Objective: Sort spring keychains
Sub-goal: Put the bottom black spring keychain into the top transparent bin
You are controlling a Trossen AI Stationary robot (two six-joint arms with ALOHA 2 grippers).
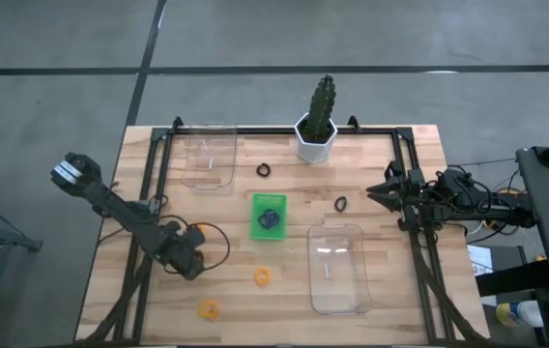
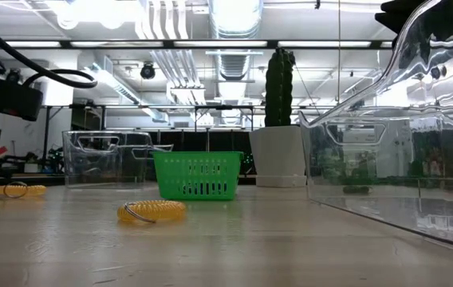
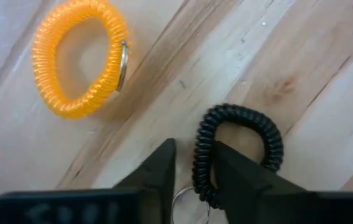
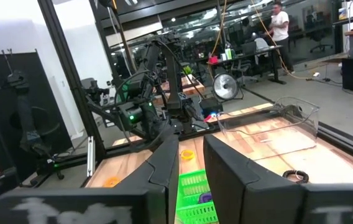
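Left gripper [image 3: 192, 180]: lowered at about 8 o'clock of the table, fingers parted narrowly, one strand of the black keychain [image 3: 238, 152] standing between them, nothing yet clamped
Orange keychain [image 3: 80, 59]: lying just beside, at 10 o'clock of the black one, apart from it
Grip advice: fingers are best closed on the coil itself, not the metal ring; a straight lift is advised
Right gripper [image 4: 192, 162]: waiting at 3 o'clock, slightly open, holding nothing
Green tray [image 1: 269, 217]: at centre

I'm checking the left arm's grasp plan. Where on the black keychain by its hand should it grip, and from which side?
Take the black keychain from above, across one strand of the coil. It lies flat on the table as an open loop, so one finger drops inside and one outside. The left hand already straddles the strand nearest it, open.
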